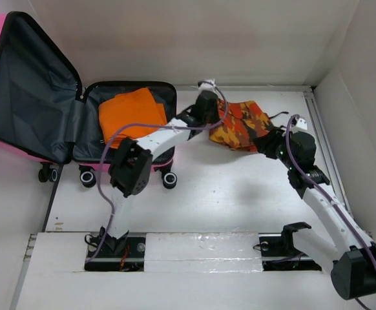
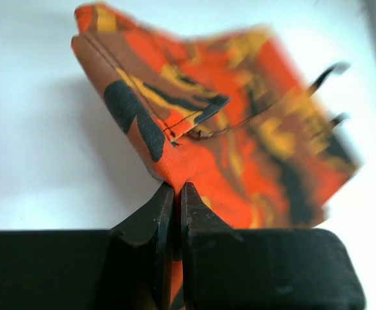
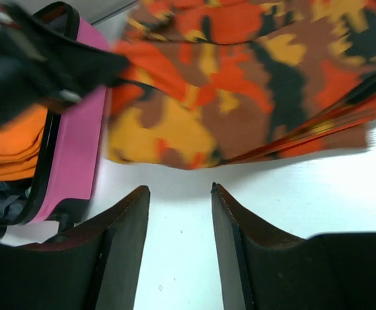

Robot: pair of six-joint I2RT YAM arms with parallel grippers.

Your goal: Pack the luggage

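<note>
Reaches forward with left claw [image 2: 177, 192] clamped on the camouflage cloth [image 2: 240, 142]. Holds right claw [image 3: 180, 191] apart, raised beside it.

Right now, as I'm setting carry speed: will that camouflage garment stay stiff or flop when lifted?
Probably floppy: the camouflage garment is folded thin cloth, pinched at one edge by the left pincer. Likely light. Its loose drawstrings may trail and snag.
</note>
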